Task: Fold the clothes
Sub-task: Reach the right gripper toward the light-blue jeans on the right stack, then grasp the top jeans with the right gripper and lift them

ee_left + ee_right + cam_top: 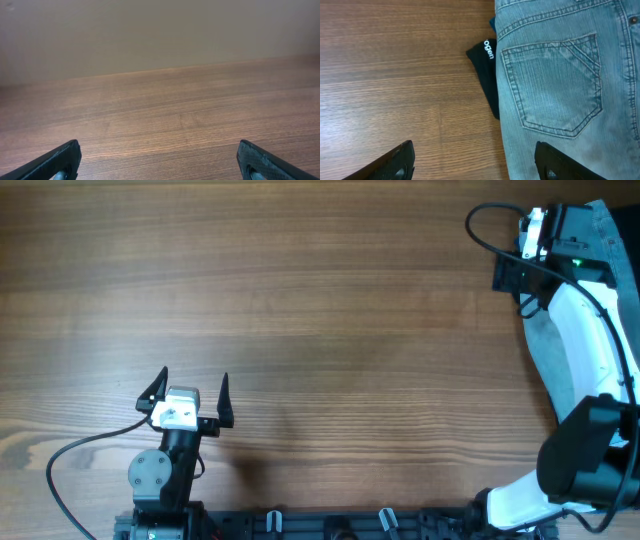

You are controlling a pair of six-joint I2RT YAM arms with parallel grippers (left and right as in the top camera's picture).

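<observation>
1. Both pincers are spread wide and empty. The left gripper (192, 388) has only bare table (350, 330) ahead of it.
2. The right gripper (476, 164) hovers at the denim shorts (555, 75), one finger over the denim, with the back pocket (552, 85) just ahead.
3. A black garment (487, 75) peeks out ahead, between the fingers.

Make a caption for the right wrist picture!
Open right gripper over the edge of the denim shorts, a black garment poking out beside them.

Soft, even light — table (320, 300) grain sharp in every view, a faint shadow right of the left arm (165, 465).
</observation>
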